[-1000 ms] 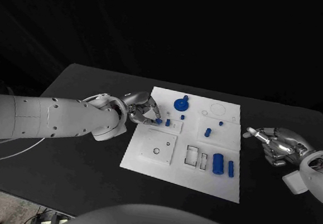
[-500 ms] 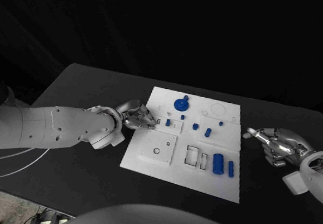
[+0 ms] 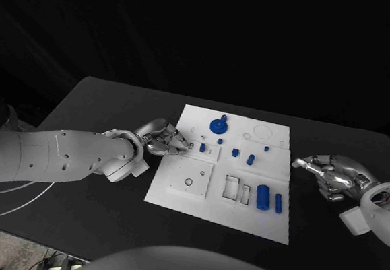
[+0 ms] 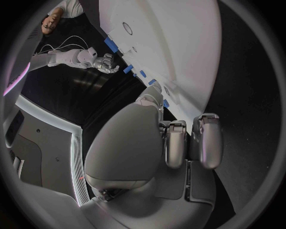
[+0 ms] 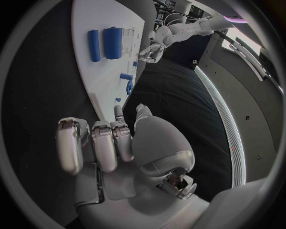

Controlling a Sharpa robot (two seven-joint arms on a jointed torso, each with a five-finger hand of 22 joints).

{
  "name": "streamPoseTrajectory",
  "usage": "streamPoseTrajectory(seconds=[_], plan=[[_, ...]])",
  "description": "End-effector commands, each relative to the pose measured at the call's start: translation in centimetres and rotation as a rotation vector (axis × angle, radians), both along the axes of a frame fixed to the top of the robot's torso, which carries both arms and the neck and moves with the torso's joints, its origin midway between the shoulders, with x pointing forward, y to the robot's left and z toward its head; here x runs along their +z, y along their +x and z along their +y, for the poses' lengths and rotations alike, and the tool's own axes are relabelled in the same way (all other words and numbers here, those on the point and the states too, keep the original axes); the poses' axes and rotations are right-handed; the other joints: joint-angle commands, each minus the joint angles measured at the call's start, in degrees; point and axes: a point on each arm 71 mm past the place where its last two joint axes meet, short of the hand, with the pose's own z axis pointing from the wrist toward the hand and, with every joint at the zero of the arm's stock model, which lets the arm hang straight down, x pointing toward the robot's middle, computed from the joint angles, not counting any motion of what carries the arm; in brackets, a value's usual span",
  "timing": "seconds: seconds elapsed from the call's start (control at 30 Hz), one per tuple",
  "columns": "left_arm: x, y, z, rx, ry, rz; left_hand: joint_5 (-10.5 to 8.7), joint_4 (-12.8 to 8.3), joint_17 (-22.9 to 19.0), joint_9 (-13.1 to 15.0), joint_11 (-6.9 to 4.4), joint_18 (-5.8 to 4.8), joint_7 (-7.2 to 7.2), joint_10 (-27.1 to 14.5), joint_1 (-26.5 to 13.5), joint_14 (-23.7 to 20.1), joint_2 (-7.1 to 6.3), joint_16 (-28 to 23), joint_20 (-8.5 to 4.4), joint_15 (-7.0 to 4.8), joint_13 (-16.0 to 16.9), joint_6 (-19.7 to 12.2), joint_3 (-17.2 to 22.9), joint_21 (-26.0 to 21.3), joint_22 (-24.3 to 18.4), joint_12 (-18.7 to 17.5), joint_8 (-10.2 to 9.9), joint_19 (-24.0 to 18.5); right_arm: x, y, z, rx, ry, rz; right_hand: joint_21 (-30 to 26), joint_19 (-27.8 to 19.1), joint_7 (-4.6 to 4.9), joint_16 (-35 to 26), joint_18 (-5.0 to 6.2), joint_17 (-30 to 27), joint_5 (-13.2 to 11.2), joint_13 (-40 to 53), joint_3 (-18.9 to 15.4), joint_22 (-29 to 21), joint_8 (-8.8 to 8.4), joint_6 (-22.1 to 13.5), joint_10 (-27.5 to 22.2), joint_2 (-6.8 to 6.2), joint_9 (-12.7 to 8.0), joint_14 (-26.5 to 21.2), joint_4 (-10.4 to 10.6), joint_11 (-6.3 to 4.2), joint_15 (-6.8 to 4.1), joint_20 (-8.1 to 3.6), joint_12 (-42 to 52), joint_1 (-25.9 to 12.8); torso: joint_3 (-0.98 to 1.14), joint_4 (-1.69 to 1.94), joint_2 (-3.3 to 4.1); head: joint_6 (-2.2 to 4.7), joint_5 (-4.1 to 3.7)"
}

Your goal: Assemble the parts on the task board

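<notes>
Task board (image 3: 201, 200): white plate at the centre of the black table (image 3: 100, 115), long side running from 12 to 6 o'clock.
Parts: small blue pieces spread over the board; a round knobbed piece (image 3: 219, 125) toward 12, short pegs (image 3: 203, 148) and (image 3: 249, 160) near the middle, two longer cylinders (image 3: 264, 197) and (image 3: 278, 202) toward 5 o'clock.
Left hand (image 3: 163, 137): at the board's 9 o'clock edge, just beside the peg row; fingers curled together in the left wrist view (image 4: 178, 143), nothing seen in them, though the fingertips are partly hidden, so I cannot say for sure it is empty.
Right hand (image 3: 332, 173): off the board at 3 o'clock, over bare table, well apart from the parts; fingers folded in on themselves in the right wrist view (image 5: 95, 143), holding nothing.
Handling, judged: the pieces look like rigid light plastic, smooth, likely to roll or skid if nudged; not fragile.
Where to take hold: pinch a peg across its round sides near mid-height, keeping it upright for its socket; take the cylinders across the middle of their length.
Risk: a curled finger sweeping the pegs could knock one over.
</notes>
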Motion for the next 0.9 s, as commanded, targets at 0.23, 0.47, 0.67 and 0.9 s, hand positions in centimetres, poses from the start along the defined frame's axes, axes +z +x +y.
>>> streamPoseTrajectory(seconds=[0.23,0.47,0.67,0.9], plan=[[4.7,0.3,-0.8,-0.08,0.027,-0.193,-0.34,0.09,15.1,-0.46,0.82,-0.97,0.48,6.04,-2.04,6.1,0.22,0.14,0.56,0.92,15.07,-0.55,-1.57,0.54,14.0,0.01,-0.69,4.15,3.4,0.2,3.3,0.13,-0.097,-0.263,1.67,2.75,-0.47,0.2,-0.37,15.09,-5.49,6.31,2.66,13.35,-0.98,1.42,6.34,-1.44,-1.41,6.08,-5.54,-2.61,-1.45,-0.76,-0.22,7.98,-0.05,0.01,-0.01,0.0,-0.51],[7.9,0.7,-0.9,-0.112,0.067,-0.249,0.49,0.1,15.1,-0.62,0.8,-1.13,0.41,6.04,-2.99,6.1,0.68,0.14,0.7,0.94,15.07,-0.36,-2.04,1.24,14.22,0.01,-0.74,4.57,6.0,1.1,7.2,0.259,-0.261,-0.407,2.03,3.44,-0.02,0.2,-0.54,15.09,-5.67,6.31,2.89,13.54,-3.84,-0.25,6.34,-3.48,-3.47,6.08,-6.75,-2.34,-1.44,-0.81,-0.22,8.38,-0.15,0.13,-0.05,0.0,-0.75],[10.1,1.1,-0.9,-0.114,0.09,-0.297,1.0,0.1,15.1,-0.69,0.7,-1.14,0.29,6.04,-3.33,6.1,1.19,0.14,0.7,0.86,15.07,-0.14,-2.03,1.28,14.23,0.01,-0.72,4.6,6.2,2.1,11.3,0.376,-0.473,-0.485,1.39,2.9,1.06,0.2,-0.33,15.09,-2.38,6.31,2.37,13.23,-4.37,-1.66,6.34,-5.61,-3.68,6.08,-6.0,-1.59,-0.91,-0.48,-0.22,5.48,-0.06,0.2,0.07,0.0,-0.25],[10.8,0.9,-0.9,-0.107,0.093,-0.31,1.5,0.06,15.1,-0.76,0.6,-1.15,0.18,6.04,-3.27,6.1,1.58,0.14,0.67,0.78,15.07,-0.05,-1.85,1.33,14.24,0.01,-0.73,4.64,5.9,2.8,14.8,0.44,-0.621,-0.511,1.92,3.86,1.48,0.2,-0.55,15.09,0.17,6.31,2.2,13.51,-2.9,-1.36,6.34,-7.07,-2.26,6.08,-4.26,-1.07,-0.52,-0.07,-0.22,0.78,-0.16,0.18,0.09,0.0,0.82]])
